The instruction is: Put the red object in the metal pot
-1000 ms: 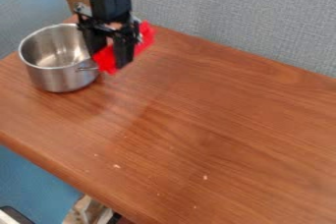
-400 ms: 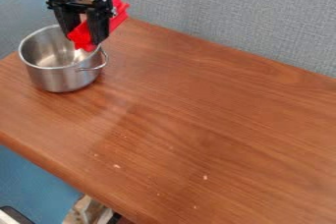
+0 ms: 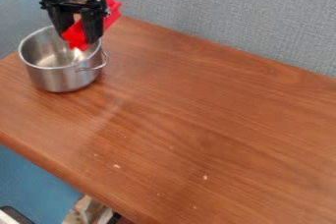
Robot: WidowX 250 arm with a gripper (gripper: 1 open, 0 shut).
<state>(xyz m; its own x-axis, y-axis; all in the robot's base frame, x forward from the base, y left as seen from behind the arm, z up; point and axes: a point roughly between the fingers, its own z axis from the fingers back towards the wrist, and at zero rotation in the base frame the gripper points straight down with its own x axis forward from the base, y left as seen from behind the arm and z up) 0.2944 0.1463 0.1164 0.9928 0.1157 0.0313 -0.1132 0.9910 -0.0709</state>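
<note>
The metal pot is a shiny round steel pot at the table's back left corner, with a small handle on its right side. My gripper is black and hangs just above the pot's right rim. It is shut on the red object, a bright red elongated block held tilted, its lower end over the pot's rim and its upper end sticking out to the right of the fingers. The block is in the air and does not touch the pot.
The brown wooden table stretches to the right and front of the pot. A grey-blue wall stands close behind. The table's front edge runs diagonally at the lower left.
My gripper has carried the red block to the left and upward, from beside the pot's right side to above its right rim. The pot has not moved.
</note>
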